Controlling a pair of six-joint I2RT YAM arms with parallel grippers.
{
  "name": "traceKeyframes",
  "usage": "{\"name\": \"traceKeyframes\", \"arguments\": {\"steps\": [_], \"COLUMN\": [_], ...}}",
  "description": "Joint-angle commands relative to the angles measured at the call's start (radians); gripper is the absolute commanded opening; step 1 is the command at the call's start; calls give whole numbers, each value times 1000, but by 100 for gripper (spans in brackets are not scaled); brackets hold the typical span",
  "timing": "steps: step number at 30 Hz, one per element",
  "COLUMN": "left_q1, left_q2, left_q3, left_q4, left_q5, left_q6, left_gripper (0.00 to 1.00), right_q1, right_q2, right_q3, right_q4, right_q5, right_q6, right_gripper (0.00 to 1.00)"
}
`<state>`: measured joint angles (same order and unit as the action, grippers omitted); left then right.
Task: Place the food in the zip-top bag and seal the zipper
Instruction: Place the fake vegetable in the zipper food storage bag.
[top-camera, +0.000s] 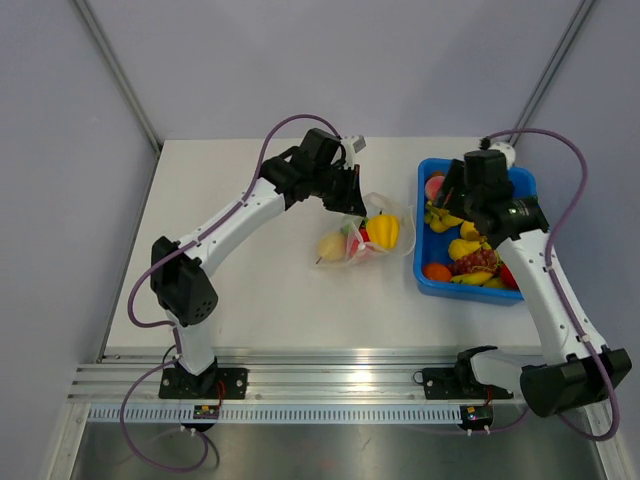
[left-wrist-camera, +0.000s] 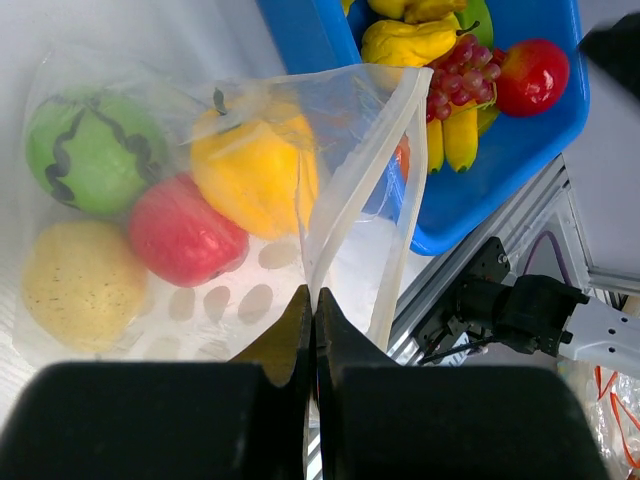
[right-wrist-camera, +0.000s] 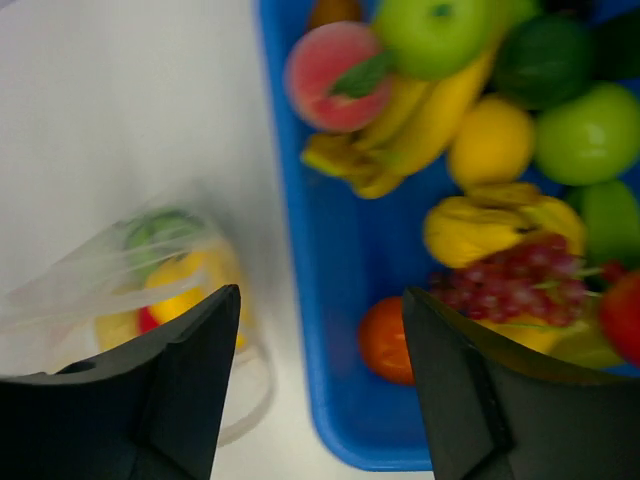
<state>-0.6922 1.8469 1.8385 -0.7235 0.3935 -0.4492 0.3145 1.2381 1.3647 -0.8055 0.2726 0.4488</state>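
Well, the left hand (top-camera: 349, 197) was well above the counter, at the far edge of the zip-top bag (top-camera: 365, 238), which lay about the middle of the white counter (top-camera: 250, 290), just left of the blue bin (top-camera: 421, 235); whether the bag touched the bin I could not tell. From the left wrist camera, the hand's two fingers were pressed flat together, with one end of the zipper (left-wrist-camera: 350, 205) pinched between them. Away from that pinch the two strips of the mouth stood apart, so the bag gaped toward the bin and was not sealed.

Inside the clear plastic sat four pieces of food: a green striped melon (left-wrist-camera: 95, 150), a red apple (left-wrist-camera: 185, 232), a yellow pepper (left-wrist-camera: 252, 168) nearest the mouth, and a pale yellow fruit (left-wrist-camera: 80, 285).

The right hand (top-camera: 445, 203) hung over the left part of the bin, its fingers (right-wrist-camera: 175, 390) spread wide with nothing between them. Below it the bin was heaped with more toys: a peach (right-wrist-camera: 335, 62), a green apple (right-wrist-camera: 432, 30), bananas (right-wrist-camera: 415, 120), a lemon (right-wrist-camera: 490, 142), red grapes (right-wrist-camera: 510, 275) and an orange (right-wrist-camera: 385, 340) near the bin's left wall. The bag showed blurred at the left of that view.
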Motion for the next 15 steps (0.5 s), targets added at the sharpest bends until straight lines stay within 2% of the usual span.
{"name": "traceKeyframes", "arguments": {"steps": [1,2,6,9,15], "left_q1": [5,6,6,6,8], "left_q2": [-67,-74,-69,-72,-89], "left_q3": [-8,-16,-28,-47,-90], "left_q4": [53,53,62,68,69], "left_q5": [27,22,24,34,21], "left_q6": [6,9,10,6,26], "left_gripper": [0,0,0,0,0], "right_q1": [-181,-255,-360,-380,-413], "right_q2": [-100,-117,-155,-141,-115], "right_q3": [-57,-76,-157,-225,-390], "right_q4": [-109,-125,-144,-159,-94], "right_q5": [122,116,38,39,-68], "right_q6": [-64,-68,-47,-1,139], "right_gripper": [71,69,68,73,71]}}
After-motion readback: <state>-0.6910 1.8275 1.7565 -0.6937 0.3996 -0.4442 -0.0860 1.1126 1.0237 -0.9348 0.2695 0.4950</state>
